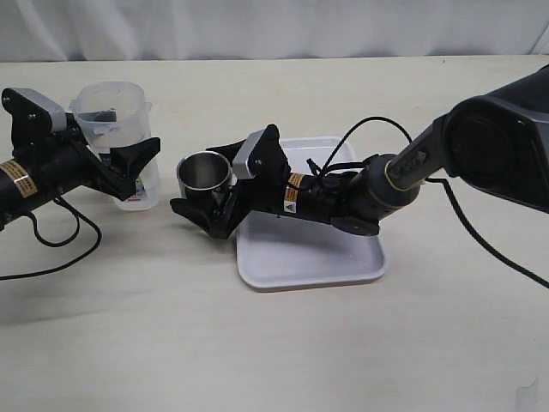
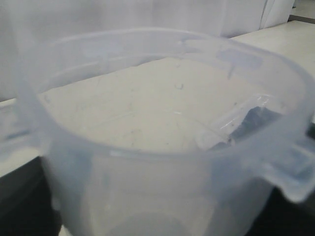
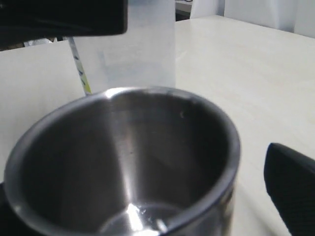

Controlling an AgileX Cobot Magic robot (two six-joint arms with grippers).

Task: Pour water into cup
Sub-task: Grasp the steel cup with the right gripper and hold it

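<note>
Cup (image 1: pixel 206 172) upright on surface (image 1: pixel 171 326), just left of tray (image 1: pixel 343 257). Right end effector (image 1: pixel 201 182) straddles it, jaws spread wide, gap showing between one finger (image 3: pixel 290 189) and cup wall, so no clamp. Left end effector (image 1: pixel 118 148) gripping container (image 1: pixel 107 107), which is upright and near cup's left.

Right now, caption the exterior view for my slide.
Left end effector straddles the plastic container; right end effector brackets the steel cup beside a white tray.
</note>
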